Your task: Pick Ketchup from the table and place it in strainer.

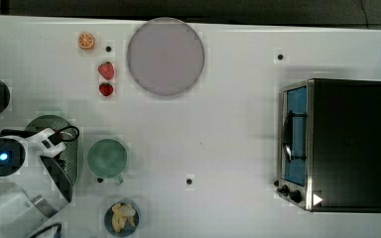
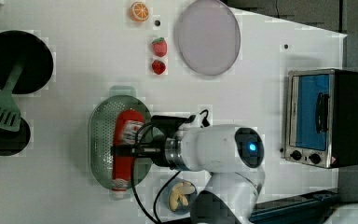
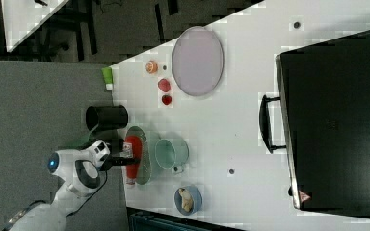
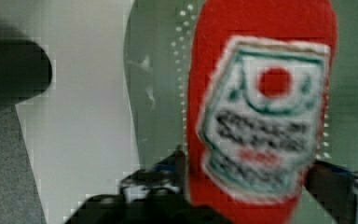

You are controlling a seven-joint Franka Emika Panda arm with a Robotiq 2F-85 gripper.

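One Ketchup (image 2: 123,150) bottle is seen lying lengthwise inside the one strainer (image 2: 99,140), its cap end resting over the strainer's rim at 6 o'clock in the left view. The gripper (image 2: 121,150) is positioned over the bottle's middle, with one finger (image 4: 161,175) on each side of the red body in the wrist view. Whether the fingers press the bottle or stand just clear of it cannot be told.

In the top view, one teal cup (image 1: 107,158) is found just beside the strainer (image 1: 71,157), at its 3 o'clock. One small blue bowl (image 1: 121,217) of pale food pieces is placed at 6 o'clock from the cup. Two strawberries (image 1: 106,71) are counted at 12 o'clock from the cup, one just below the other, and one orange slice (image 1: 86,40) lies at 11 o'clock from them. One round grey plate (image 1: 165,56) is set at 3 o'clock from the strawberries. One toaster oven (image 1: 335,145) stands well apart at the top view's right. In the left view, one green spatula (image 2: 2,107) is seen at 9 o'clock from the strainer, lying across one black pan (image 2: 28,58).
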